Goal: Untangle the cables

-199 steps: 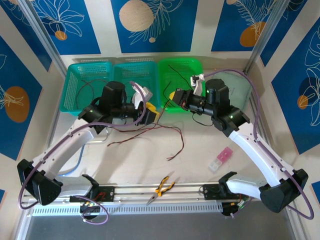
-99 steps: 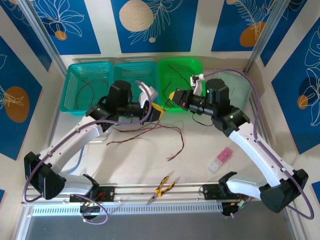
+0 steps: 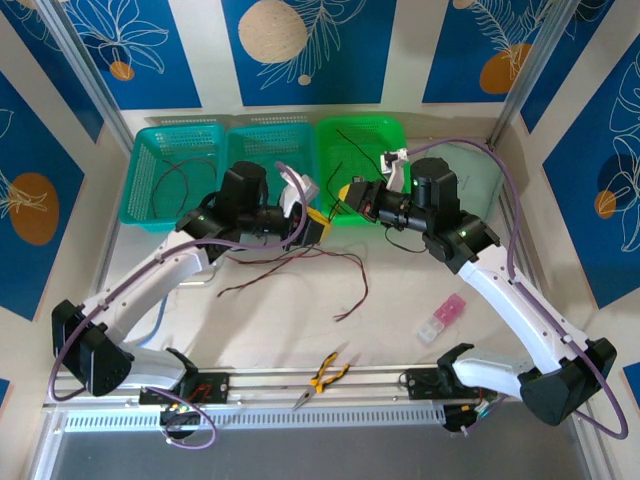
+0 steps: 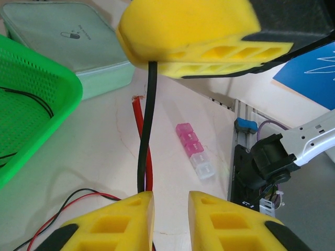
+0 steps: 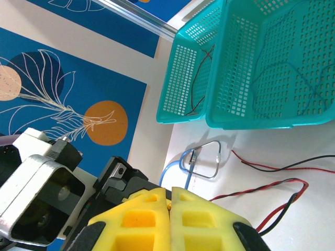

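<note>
- The pale desk [image 3: 400,290] carries everything; blue panels with white leaf drawings stand round it
- The left arm [image 3: 150,275] and right arm [image 3: 510,290] both reach in towards the middle of the far side, their yellow tips near each other
- Three baskets stand in a row at the far edge: two teal baskets [image 3: 150,170] [image 3: 270,145] and a green basket [image 3: 372,150], each with a thin cable lying inside
- A mint-green pouch [image 4: 78,42] lies just beside the green basket; it bears a small capsule logo with a line of print too small to read
- The right pincer [image 3: 348,192] hangs at the front of the green basket, its fingers [image 5: 141,219] pressed together; in the left wrist view a black cable [image 4: 148,120] hangs straight down from it
- The left pincer [image 4: 171,209] sits just below, fingers a narrow gap apart; the black cable and a red cable [image 4: 139,117] pass behind the tip of one finger, not in the gap
- The cables [image 3: 300,262], red and dark, sprawl in loose loops on the desk in front of the baskets, between the two arms
- Yellow-handled pliers [image 3: 325,376] lie at the near edge
- A small pill box [image 4: 194,151], part pink and part clear, lies on the right, well apart from the cables
</note>
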Controlling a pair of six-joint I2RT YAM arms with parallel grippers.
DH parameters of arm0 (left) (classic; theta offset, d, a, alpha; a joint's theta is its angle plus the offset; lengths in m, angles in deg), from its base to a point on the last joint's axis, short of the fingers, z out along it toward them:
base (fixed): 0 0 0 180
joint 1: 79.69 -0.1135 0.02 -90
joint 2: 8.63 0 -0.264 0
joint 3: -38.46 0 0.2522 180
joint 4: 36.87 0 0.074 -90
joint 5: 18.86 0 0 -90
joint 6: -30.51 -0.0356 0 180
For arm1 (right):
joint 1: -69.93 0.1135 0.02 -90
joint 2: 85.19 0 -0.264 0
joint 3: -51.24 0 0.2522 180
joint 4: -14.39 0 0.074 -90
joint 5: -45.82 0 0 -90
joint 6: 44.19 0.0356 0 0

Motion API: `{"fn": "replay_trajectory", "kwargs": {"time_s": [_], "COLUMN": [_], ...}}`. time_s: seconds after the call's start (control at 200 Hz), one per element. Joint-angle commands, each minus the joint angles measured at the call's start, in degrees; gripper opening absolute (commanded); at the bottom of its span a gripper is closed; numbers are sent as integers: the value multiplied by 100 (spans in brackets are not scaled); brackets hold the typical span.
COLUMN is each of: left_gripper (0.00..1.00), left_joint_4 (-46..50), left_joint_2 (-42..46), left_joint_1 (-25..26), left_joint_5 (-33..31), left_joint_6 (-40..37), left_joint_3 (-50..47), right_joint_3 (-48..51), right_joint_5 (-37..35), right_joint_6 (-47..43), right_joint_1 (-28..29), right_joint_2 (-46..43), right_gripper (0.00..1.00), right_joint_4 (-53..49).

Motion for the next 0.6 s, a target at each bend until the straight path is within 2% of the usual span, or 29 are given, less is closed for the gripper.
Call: {"fn": "replay_trajectory", "kwargs": {"time_s": [0.0,0.22,0.305,0.38,0.445,0.535,0.595], "left_gripper": [27,30,44,44,40,17,12], "left_joint_4": [41,153,196,153,147,201,172], "left_joint_2": [-38,-35,1,71,80,22,2], "left_joint_1": [93,108,107,107,104,102,101], "left_joint_5": [-70,-318,-582,-726,-730,-675,-639], "left_joint_6": [-111,-189,-275,-335,-348,-310,-272], "left_joint_3": [72,79,86,55,76,141,150], "right_joint_3": [-222,-249,-248,-239,-248,-248,-248], "right_joint_5": [149,147,164,180,186,191,193], "right_joint_6": [13,-1,11,30,60,66,66], "right_joint_1": [-13,-21,-18,-22,-22,-31,-40], "right_joint_2": [-35,-48,-57,-74,-88,-105,-118], "right_gripper": [0,0,0,0,0,0,0], "right_joint_4": [-38,-56,-56,-61,-48,-39,-47]}}
